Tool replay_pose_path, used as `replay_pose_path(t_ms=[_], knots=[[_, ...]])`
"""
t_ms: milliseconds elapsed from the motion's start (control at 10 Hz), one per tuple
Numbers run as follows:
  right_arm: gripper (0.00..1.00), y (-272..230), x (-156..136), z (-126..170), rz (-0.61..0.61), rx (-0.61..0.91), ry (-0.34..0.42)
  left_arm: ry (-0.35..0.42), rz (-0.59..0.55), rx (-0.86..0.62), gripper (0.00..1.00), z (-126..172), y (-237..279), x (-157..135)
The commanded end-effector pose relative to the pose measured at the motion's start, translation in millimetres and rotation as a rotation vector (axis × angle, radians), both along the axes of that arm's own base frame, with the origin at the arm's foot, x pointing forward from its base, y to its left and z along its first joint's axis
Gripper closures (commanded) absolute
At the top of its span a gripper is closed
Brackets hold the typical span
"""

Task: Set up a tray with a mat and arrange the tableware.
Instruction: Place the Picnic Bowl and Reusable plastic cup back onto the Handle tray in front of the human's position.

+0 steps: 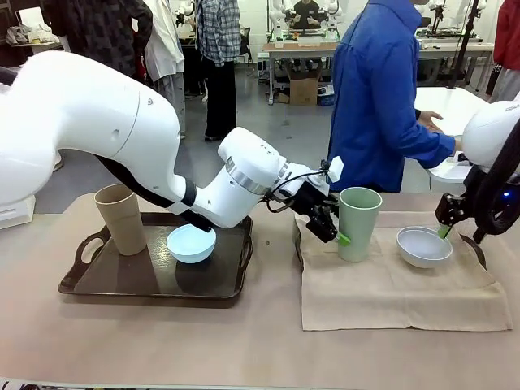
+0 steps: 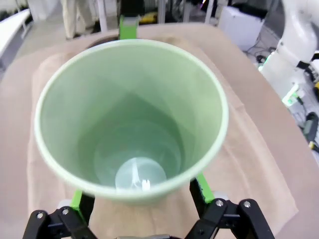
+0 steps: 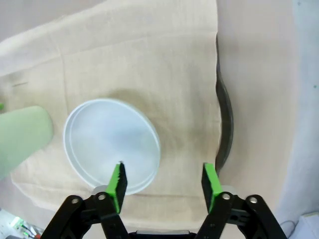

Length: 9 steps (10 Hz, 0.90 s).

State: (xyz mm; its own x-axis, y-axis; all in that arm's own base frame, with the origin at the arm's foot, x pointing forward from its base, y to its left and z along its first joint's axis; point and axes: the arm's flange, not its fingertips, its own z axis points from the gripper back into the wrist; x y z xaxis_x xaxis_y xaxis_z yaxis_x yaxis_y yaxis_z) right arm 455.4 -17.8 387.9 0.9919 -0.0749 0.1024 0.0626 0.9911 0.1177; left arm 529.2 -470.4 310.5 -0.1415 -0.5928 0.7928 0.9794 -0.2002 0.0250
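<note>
beige mat covers one tray, carrying pale green cup and whitish bowl; tan cup and light blue bowl sit on the dark tray; left gripper straddles the pale green cup, fingers spread; right gripper hangs empty, fingers apart, over the whitish bowl's rim; these two look placed, so i'd back off, then fetch the tan cup.

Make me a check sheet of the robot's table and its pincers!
Surface: table covered in tan cloth.
Job's things: tan cup and light blue bowl on dark tray; green cup and whitish bowl on mat.
Clutter: nothing seen.
Pincers: left pincer open astride green cup; right pincer open over whitish bowl's rim.
Cables: black cable looped at left wrist.
Surroundings: person in blue across the table.
</note>
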Motion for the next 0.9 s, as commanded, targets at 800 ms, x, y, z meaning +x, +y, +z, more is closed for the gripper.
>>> replay_pose_path(t_ms=[800], knots=[[0.0, -7.3, -107.9, 93.2, 0.079, -0.072, -0.085, 0.171, 0.404, 0.705, 0.0, 134.9, 98.3, -74.8]])
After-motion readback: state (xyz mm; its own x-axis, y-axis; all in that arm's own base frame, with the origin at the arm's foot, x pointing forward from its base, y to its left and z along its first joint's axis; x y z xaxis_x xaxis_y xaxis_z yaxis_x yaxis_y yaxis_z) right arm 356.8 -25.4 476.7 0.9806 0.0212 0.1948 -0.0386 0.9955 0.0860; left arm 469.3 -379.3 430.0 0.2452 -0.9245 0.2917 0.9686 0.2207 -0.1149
